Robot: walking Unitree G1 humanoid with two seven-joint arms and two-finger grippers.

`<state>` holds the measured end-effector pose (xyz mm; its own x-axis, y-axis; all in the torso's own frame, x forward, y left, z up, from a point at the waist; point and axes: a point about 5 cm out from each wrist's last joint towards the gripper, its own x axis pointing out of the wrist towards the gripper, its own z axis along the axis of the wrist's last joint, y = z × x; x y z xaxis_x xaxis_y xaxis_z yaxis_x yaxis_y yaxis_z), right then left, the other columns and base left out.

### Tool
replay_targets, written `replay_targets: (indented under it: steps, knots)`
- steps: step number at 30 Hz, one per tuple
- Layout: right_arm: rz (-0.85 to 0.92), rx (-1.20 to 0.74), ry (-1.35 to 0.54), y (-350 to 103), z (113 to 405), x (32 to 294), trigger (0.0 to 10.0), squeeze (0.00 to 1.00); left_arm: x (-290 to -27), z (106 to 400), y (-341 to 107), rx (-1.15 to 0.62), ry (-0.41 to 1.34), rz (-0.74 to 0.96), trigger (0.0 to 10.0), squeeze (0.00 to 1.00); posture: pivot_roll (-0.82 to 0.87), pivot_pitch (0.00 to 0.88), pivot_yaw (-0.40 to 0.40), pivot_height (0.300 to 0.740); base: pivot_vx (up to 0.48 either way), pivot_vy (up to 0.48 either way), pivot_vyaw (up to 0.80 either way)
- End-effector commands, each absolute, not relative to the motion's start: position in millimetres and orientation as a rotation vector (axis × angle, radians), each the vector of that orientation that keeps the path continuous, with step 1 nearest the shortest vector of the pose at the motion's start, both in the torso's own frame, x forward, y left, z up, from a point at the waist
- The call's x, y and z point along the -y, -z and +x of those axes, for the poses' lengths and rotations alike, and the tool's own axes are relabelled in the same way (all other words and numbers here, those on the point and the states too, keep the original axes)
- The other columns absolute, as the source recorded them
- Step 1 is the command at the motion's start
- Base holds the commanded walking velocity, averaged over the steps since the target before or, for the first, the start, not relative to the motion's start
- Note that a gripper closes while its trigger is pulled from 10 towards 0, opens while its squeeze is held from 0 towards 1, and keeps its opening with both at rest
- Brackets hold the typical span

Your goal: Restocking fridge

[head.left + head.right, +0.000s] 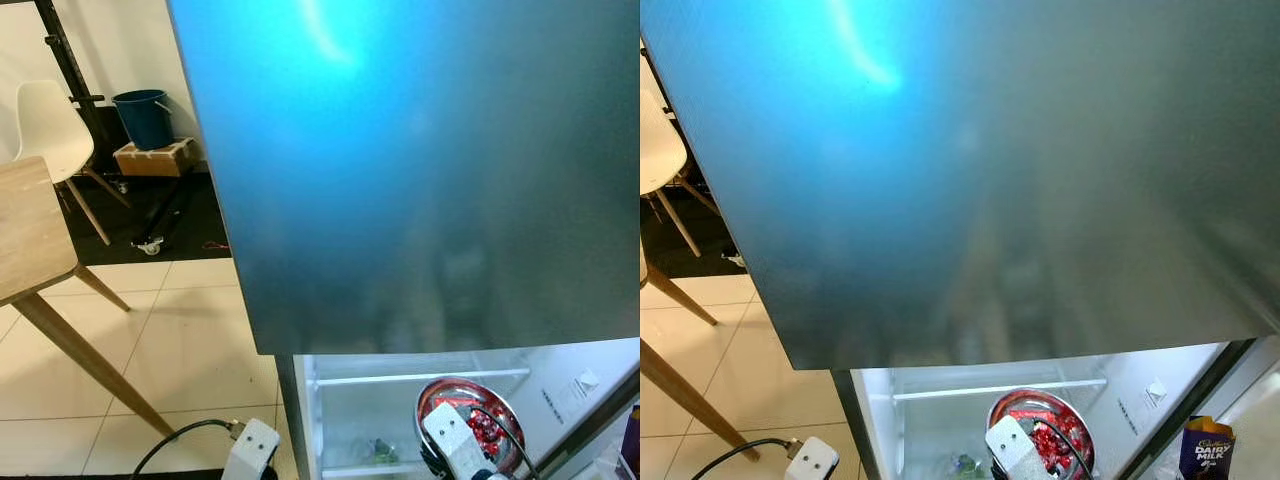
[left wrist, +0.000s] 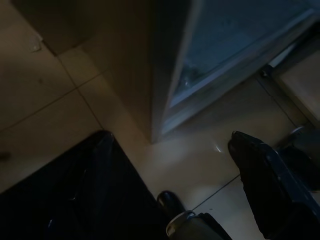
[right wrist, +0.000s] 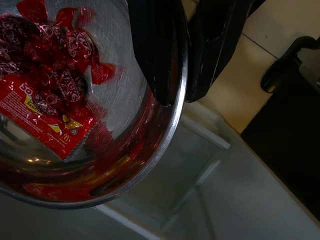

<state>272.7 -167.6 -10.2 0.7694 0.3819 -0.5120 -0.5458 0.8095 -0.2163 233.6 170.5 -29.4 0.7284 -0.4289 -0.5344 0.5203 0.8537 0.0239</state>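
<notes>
Chair (image 1: 45, 130): white, standing at the upper left of the left eye view, beside the wooden worktop (image 1: 30, 225).
Bucket (image 1: 145, 117): blue, sitting on a low box (image 1: 155, 157) at the upper left, against the wall.
Floor (image 1: 190, 340): pale tiles, filling the lower left of the frame.
Left gripper (image 2: 175, 165): hanging low over the tiled floor next to the fridge's lower corner; its fingers (image 2: 270, 175) are standing wide apart, holding nothing.
Fridge door (image 1: 420, 170): grey-blue and glossy, taking up the centre and right of the left eye view.
Fridge compartment (image 1: 370, 410): lying open at the lower centre, white inside, with a rail running across it.
Bowl (image 1: 470, 415): shiny metal, holding red-wrapped sweets (image 3: 45, 60) and a red sachet (image 3: 47, 125); it is sitting at the lower centre-right, in front of the open compartment.
Right gripper (image 3: 177, 75): pinching the bowl's rim, one finger inside and one outside.
Chocolate pack (image 1: 1205, 445): purple, showing at the lower right of the right eye view.
</notes>
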Motion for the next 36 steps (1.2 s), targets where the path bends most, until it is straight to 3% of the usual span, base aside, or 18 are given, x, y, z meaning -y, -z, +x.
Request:
replay_targets:
  steps: [1, 16, 36]
  knots:
    - [-0.386, -0.416, -0.529, 2, 278, 166, 10.0, 0.00, -176, 229, 30, -0.551, 0.546, 0.208, 10.0, 0.00, -0.08, 0.144, 0.025, 0.686, 0.000, 0.000, 0.00]
    - [-0.421, -0.387, -0.577, -15, 296, 165, 10.0, 0.00, -160, 242, 20, -0.505, 0.612, 0.202, 10.0, 0.00, -0.08, 0.141, 0.029, 0.671, 0.000, 0.000, 0.00]
    - [-0.489, -0.448, -0.612, -7, 291, 169, 10.0, 0.00, -149, 252, 16, -0.516, 0.741, 0.282, 10.0, 0.00, -0.09, 0.133, 0.034, 0.652, 0.000, 0.000, 0.00]
